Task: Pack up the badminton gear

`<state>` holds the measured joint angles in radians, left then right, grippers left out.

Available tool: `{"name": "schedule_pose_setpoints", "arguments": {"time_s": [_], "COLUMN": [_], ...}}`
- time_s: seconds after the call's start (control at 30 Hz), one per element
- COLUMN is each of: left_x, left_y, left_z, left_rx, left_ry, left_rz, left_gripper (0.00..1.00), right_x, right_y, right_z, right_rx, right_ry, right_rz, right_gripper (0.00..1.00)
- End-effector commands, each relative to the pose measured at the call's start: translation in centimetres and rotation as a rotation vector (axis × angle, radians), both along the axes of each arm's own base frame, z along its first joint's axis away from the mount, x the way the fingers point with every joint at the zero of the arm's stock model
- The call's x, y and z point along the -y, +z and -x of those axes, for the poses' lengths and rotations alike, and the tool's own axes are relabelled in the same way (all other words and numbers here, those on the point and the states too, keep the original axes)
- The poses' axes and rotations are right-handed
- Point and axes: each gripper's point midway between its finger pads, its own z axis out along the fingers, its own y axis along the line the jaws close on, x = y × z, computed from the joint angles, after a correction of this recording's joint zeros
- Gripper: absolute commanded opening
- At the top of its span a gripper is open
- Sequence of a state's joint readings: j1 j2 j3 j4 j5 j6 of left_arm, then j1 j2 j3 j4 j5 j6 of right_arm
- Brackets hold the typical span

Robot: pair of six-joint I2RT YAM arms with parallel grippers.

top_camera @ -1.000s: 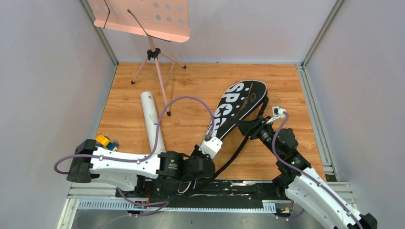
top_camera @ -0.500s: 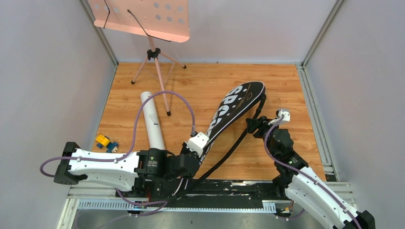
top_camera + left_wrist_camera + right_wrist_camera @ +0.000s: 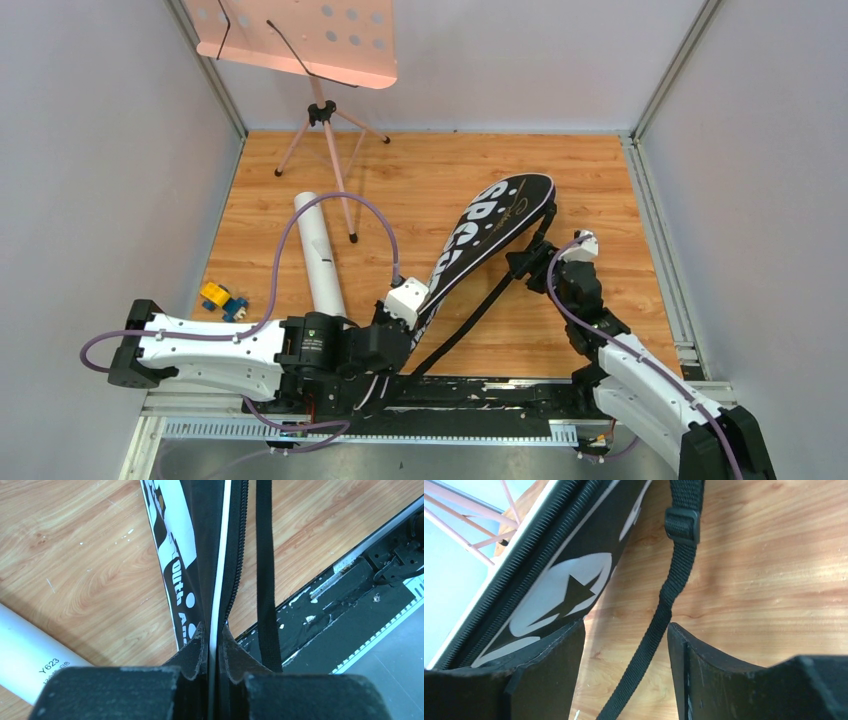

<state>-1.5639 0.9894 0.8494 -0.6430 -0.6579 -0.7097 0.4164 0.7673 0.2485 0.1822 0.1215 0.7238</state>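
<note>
The black bag lettered SPORT stands tilted on its long edge on the wood floor. My left gripper is shut on its narrow near end. In the left wrist view the gripper pinches the bag's white piping beside the zipper. My right gripper is open beside the bag's wide part. In the right wrist view the black strap runs between that gripper's fingers without touching them, with the bag at its left. The white tube lies left of the bag. No rackets or shuttlecocks are in view.
The pink music stand with tripod legs stands at the back left. The small yellow and blue toy lies by the left wall. The black base rail runs along the near edge. Grey walls close in both sides.
My left arm has drawn back to the left with the bag's narrow end, and the bag has tipped onto its edge. My right gripper has shifted slightly beside the strap.
</note>
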Motion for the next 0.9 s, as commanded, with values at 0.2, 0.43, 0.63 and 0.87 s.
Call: {"name": "schedule_pose_setpoints", "arguments": {"time_s": [0.2, 0.43, 0.63, 0.87], "left_x": [1.6, 1.7, 1.7, 1.7], "left_y": [2.9, 3.1, 3.4, 3.7], "left_z": [-0.8, -0.7, -0.7, -0.5], "left_rx": [0.019, 0.014, 0.005, -0.005], "left_ry": [0.062, 0.063, 0.066, 0.064], "left_rz": [0.194, 0.19, 0.2, 0.223], "left_gripper": [0.0, 0.0, 0.0, 0.0], "right_x": [-0.1, -0.2, -0.6, -0.8], "right_y": [0.8, 0.3, -0.9, -0.6], "right_z": [-0.5, -0.8, -0.9, -0.4], "right_rx": [0.076, 0.065, 0.026, 0.054], "right_ry": [-0.029, -0.035, -0.021, 0.011], "right_rz": [-0.114, -0.121, -0.122, -0.112], "right_gripper": [0.63, 0.61, 0.56, 0.2]}}
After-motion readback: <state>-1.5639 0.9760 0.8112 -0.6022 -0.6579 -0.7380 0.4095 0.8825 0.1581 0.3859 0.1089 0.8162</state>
